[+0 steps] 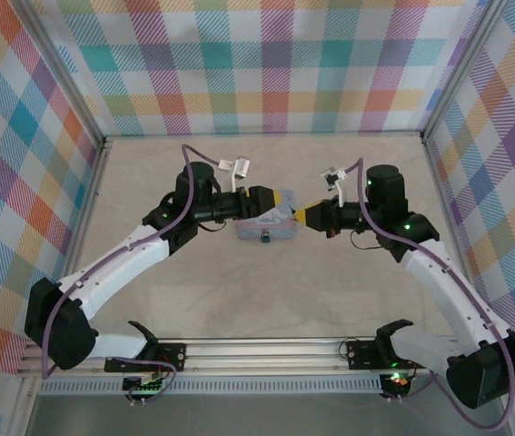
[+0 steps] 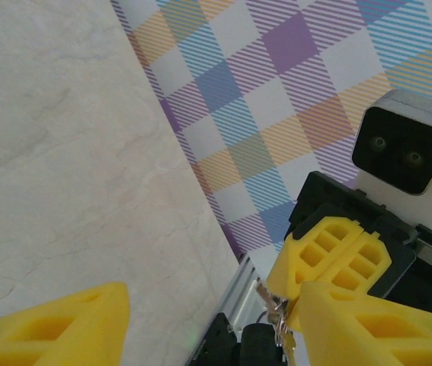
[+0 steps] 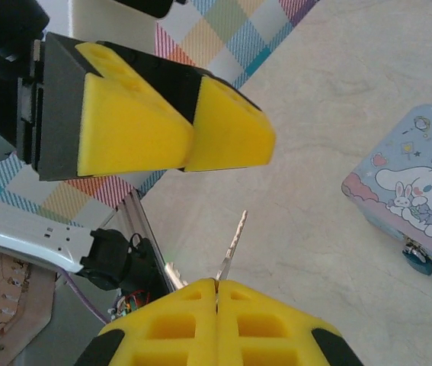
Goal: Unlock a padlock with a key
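My right gripper (image 3: 216, 284) is shut on a silver key (image 3: 235, 236), whose blade sticks up past the fingertips. A second key (image 3: 174, 274) on the same ring hangs to its left. The pale blue cartoon tin (image 3: 421, 191) lies to the right, with the tiny dark padlock (image 3: 417, 255) and its bluish spot on the tin's near edge. From above, the padlock (image 1: 265, 239) sits at the front of the tin (image 1: 266, 225), just on the near side of my left gripper (image 1: 282, 197). My left gripper (image 2: 212, 305) is open and holds nothing. It faces the right gripper's shut fingers (image 2: 330, 252).
Checked walls close in the table (image 1: 266, 300) on three sides. An aluminium rail (image 1: 266, 350) with both arm bases runs along the near edge. The right wrist camera housing (image 2: 406, 152) sits close in front of the left gripper.
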